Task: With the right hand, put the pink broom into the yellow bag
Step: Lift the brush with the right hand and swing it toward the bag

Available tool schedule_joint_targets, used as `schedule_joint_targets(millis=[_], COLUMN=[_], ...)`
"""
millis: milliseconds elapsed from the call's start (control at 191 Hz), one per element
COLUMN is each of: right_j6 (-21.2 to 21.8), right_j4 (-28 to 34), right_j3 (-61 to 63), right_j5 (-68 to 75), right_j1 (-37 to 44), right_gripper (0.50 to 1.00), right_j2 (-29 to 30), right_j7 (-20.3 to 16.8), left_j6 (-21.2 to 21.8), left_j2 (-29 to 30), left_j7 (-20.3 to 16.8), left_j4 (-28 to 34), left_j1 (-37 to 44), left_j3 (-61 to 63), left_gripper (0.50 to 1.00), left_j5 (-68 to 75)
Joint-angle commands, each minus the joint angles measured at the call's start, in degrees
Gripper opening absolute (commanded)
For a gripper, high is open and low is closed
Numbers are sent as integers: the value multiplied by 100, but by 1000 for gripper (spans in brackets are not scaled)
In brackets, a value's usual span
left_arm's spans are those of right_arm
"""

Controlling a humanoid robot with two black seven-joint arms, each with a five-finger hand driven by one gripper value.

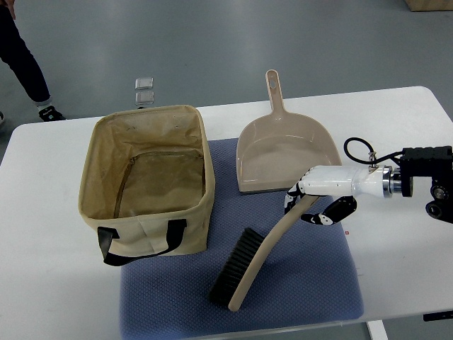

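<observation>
Broom point(249, 273) first: you can see it lying on the blue mat point(311, 297), near the front of the white table point(49, 283). Its black bristles point left and its long pale handle curves up and to the right. The top end of that handle sits right inside your right hand point(316, 202). The white fingers point(294, 198) curl over the handle from the far side, and the dark thumb part sits on the near side, so the hand is closing around the handle. The bristle end is resting on the mat.

The bag point(148, 180) stands to the left of the broom, well apart from the hand. It is open at the top, and you can see down into it. Its near right corner sits on the mat, close to the bristles. A black strap handle hangs down its near side.

A dustpan point(283, 152) lies just beyond the hand, touching the far edge of the mat, with its handle pointing away.

There is bare mat between the broom and the bag. The table's right side under the arm is bare too. A person's leg and shoe point(49, 112) show on the floor at the far left.
</observation>
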Motion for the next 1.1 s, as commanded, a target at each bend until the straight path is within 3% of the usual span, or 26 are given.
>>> schedule_joint_targets(millis=[0, 357, 839, 1097], right_j6=[62, 449, 985, 1644], right_j4=[31, 145, 101, 13], right_j3=[102, 595, 639, 1078], right_j5=[20, 512, 1382, 1918], right_j1=[2, 161, 1250, 1971], right_gripper=[500, 500, 500, 500], right_j2=[-144, -706, -1401, -1717], right_j7=[72, 195, 195, 151], left_j6=[0, 0, 0, 0], left_j2=[0, 0, 0, 0], left_j7=[0, 0, 0, 0], left_j4=[0, 0, 0, 0], left_j1=[0, 0, 0, 0], left_j3=[0, 0, 0, 0], left_gripper=[1000, 1000, 1000, 1000], left_j5=[0, 0, 0, 0])
